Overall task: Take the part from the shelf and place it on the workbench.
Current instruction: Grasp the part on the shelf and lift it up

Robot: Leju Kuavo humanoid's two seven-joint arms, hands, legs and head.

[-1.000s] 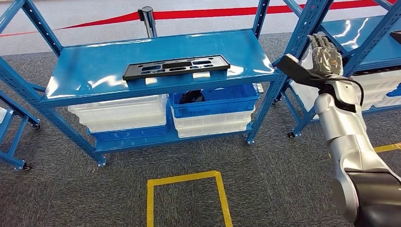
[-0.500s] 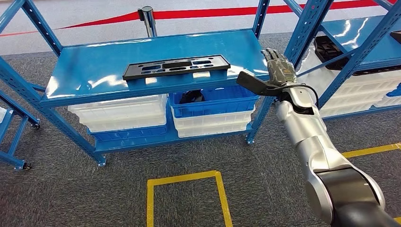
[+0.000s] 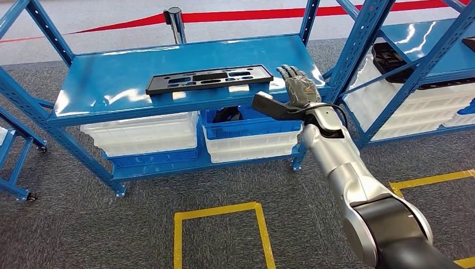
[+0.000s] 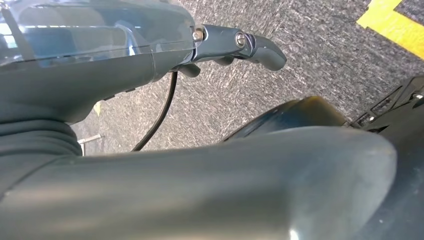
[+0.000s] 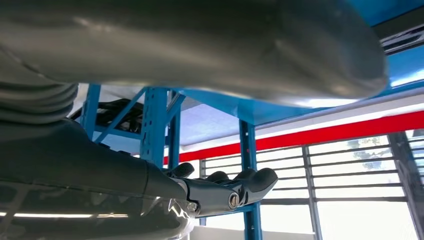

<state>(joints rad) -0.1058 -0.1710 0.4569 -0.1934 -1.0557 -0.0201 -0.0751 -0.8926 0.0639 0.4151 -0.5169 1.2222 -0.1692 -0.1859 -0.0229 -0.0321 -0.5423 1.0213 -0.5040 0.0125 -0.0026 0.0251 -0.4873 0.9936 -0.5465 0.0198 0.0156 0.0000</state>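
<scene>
part [image 3: 209,78] flat on workbench [image 3: 112,84] | right hand [image 3: 297,89] beside, empty | bins [image 3: 255,126] below

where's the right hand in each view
Head view: right hand, open, fingers up, by the blue shelf's right front edge.
Right wrist view: right hand, low, fingers stretched out.
Left wrist view: not there.
Shared landmark: the blue shelf upright.

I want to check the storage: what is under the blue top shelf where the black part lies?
Under the top shelf stand stacked white bins and a blue bin holding something dark, mostly hidden by the shelf edge.
</scene>
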